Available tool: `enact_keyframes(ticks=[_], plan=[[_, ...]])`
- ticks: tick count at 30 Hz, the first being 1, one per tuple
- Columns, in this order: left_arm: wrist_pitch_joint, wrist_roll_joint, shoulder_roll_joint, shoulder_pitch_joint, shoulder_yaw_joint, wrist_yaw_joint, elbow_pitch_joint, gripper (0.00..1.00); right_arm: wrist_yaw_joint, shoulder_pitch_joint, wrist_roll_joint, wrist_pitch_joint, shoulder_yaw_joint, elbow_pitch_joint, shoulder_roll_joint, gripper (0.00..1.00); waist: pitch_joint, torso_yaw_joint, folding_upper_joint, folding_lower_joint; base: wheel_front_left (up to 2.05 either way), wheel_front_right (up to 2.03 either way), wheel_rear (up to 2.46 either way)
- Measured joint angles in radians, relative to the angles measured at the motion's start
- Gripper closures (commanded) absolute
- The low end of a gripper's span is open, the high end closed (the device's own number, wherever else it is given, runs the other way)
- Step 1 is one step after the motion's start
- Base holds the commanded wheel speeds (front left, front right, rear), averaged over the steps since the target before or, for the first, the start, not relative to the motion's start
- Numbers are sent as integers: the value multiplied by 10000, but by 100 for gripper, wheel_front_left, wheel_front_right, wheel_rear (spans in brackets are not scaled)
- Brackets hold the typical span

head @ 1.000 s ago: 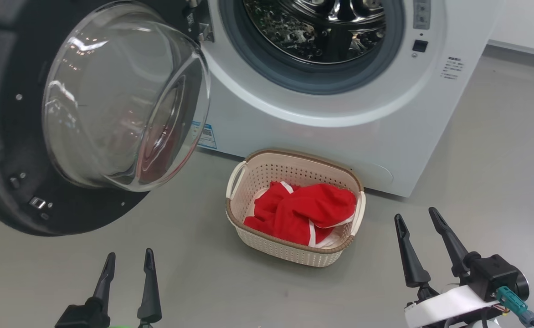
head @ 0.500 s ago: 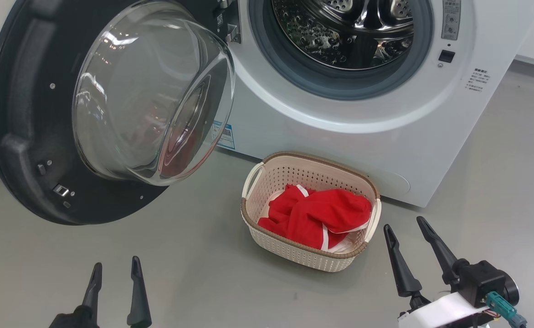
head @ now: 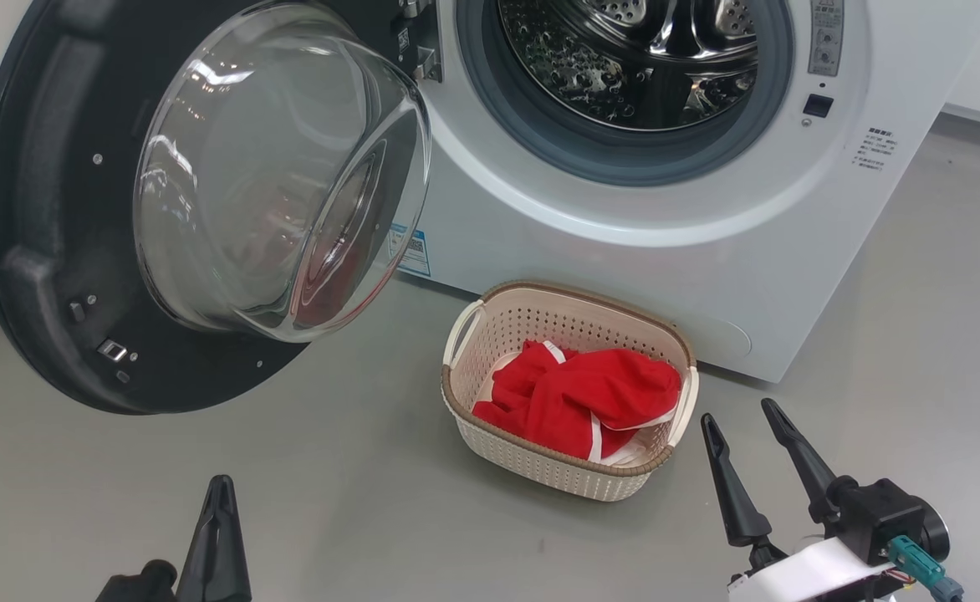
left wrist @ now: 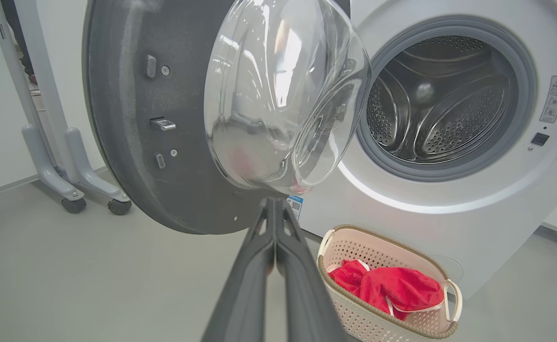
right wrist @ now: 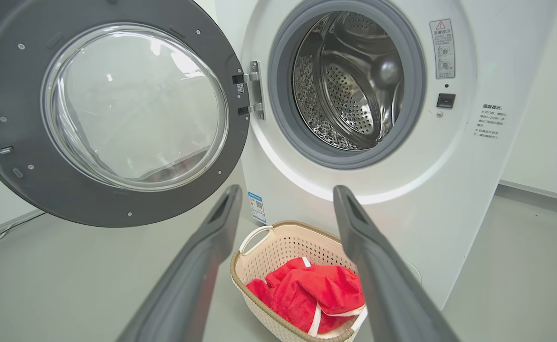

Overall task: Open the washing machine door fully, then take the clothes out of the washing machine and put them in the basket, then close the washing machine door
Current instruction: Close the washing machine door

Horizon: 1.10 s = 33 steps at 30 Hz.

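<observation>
Head view: basket (head: 540, 470) near right gripper (head: 737, 411)

- One washing machine (head: 707, 276), with one round door (head: 38, 251).
- One basket (head: 540, 468) on the floor (head: 331, 468), with two side handles (head: 459, 328).
- One heap of red clothes (head: 582, 397) in the basket; the number of pieces cannot be told.
- Two grippers: left gripper (head: 221, 489), right gripper (head: 737, 410).
- One wheeled stand (left wrist: 50, 142).

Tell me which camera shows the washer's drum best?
The right wrist view: the whole drum opening shows, unobstructed. The left wrist view has the door glass overlapping its left edge; the head view cuts off its top.
</observation>
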Motion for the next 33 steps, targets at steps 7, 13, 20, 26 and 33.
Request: enact_keyframes(ticks=[7,13,20,26,33], plan=[[0,-151,8,-1,-174,0,-196,100,0,0,-13,0,15,4,2,0,-21,-32,0,0,0,0,0],[0,-2265,6,-8,-514,-38,-742,100,0,-1,-13,0,15,4,0,0,15,-73,0,0,0,0,0],[-2,-6995,17,-36,-802,-1057,-2057,100,0,-3,-15,0,15,-38,0,0,77,-112,0,0,0,0,0],[-33,-9866,8,-51,-569,-1873,-3471,100,0,-5,-15,0,12,-96,0,0,144,-139,0,0,0,0,0],[-81,-11833,0,-646,1068,-2167,-4019,100,0,-23,-117,0,12,-247,-35,0,368,-181,0,0,0,0,0]])
